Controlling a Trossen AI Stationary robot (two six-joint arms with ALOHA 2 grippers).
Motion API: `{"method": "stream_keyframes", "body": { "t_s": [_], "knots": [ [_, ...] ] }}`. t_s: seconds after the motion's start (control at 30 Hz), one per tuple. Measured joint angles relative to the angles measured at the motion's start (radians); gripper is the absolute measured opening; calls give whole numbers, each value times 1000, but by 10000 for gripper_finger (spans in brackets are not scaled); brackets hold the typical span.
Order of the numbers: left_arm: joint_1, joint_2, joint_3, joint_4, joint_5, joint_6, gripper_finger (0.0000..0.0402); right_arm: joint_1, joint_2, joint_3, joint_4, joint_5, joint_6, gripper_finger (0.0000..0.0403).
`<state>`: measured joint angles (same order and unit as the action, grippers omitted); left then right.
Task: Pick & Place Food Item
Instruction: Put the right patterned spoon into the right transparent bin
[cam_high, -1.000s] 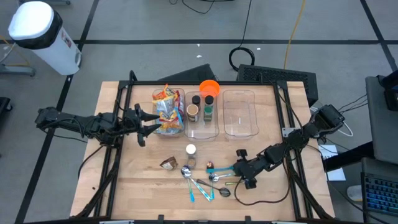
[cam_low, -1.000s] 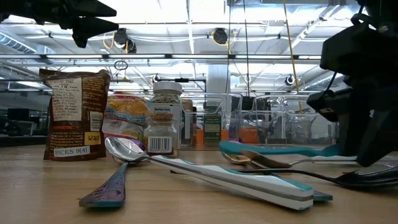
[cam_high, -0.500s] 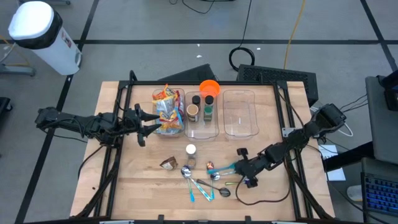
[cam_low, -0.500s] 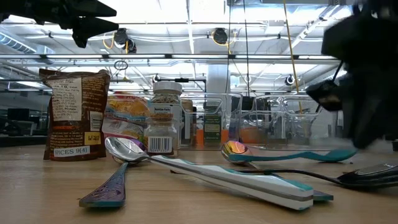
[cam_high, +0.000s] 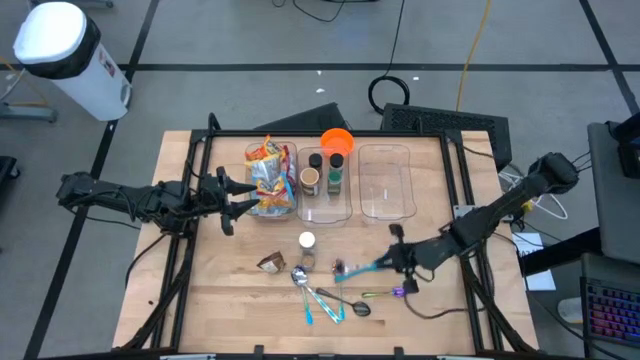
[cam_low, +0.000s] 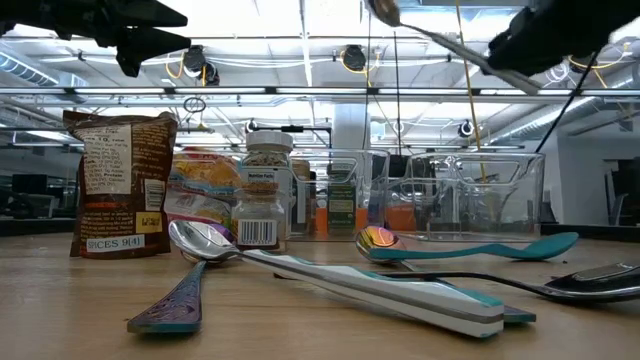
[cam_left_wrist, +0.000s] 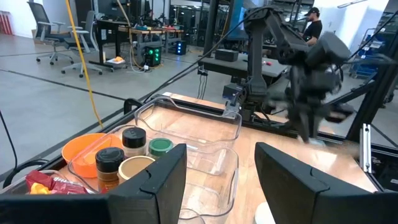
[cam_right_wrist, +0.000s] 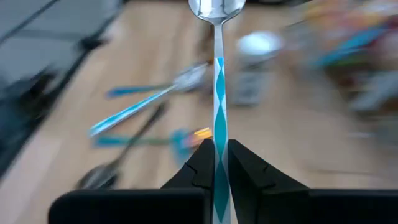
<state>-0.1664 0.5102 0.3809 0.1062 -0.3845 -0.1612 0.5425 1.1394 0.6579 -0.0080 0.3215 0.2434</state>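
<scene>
Right wrist view: spoon (cam_right_wrist: 216, 93) clamped in right pincer (cam_right_wrist: 216, 167)

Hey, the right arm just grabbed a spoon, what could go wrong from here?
The right gripper pinches the teal-patterned spoon only near its handle end, so the long overhang might swing or slip. Lifted above the other cutlery and the spice jar, a dropped spoon could knock them.

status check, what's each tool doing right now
Right tool shut on teal-patterned spoon, lifted off table. Left tool open, hovering by bins. Nothing blocking.
</scene>
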Motion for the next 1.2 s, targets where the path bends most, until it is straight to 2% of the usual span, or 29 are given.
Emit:
{"method": "stream_keyframes", "body": {
  "t_s": [0.13, 0.27, 0.37, 0.43, 0.57, 0.8, 0.87, 1.03, 1.2],
  "knots": [
    [0, 0, 0, 0, 0, 0, 198, -26, -107, 0, -70, 228, 37, 12],
    [0, 0, 0, 0, 0, 0, 198, -99, -198, 1, -180, 459, 137, 12],
    [0, 0, 0, 0, 0, 0, 198, -196, -236, -4, -258, 515, 226, 12],
    [0, 0, 0, 0, 0, 0, 198, -269, -241, -11, -294, 496, 294, 13],
    [0, 0, 0, 0, 0, 0, 198, -425, -213, -13, -368, 381, 386, 26],
    [0, 0, 0, 1, 0, 0, 198, -715, -145, -13, -375, 77, 394, 12],
    [0, 0, 0, 2, 0, 0, 198, -777, -113, -13, -366, 34, 384, 12],
    [0, 0, 0, 1, -1, 0, 198, -863, -26, -13, -342, -17, 368, 26],
    [0, 0, 0, 1, -1, 0, 198, -883, 48, -13, -318, -65, 358, 27]
  ]
}}
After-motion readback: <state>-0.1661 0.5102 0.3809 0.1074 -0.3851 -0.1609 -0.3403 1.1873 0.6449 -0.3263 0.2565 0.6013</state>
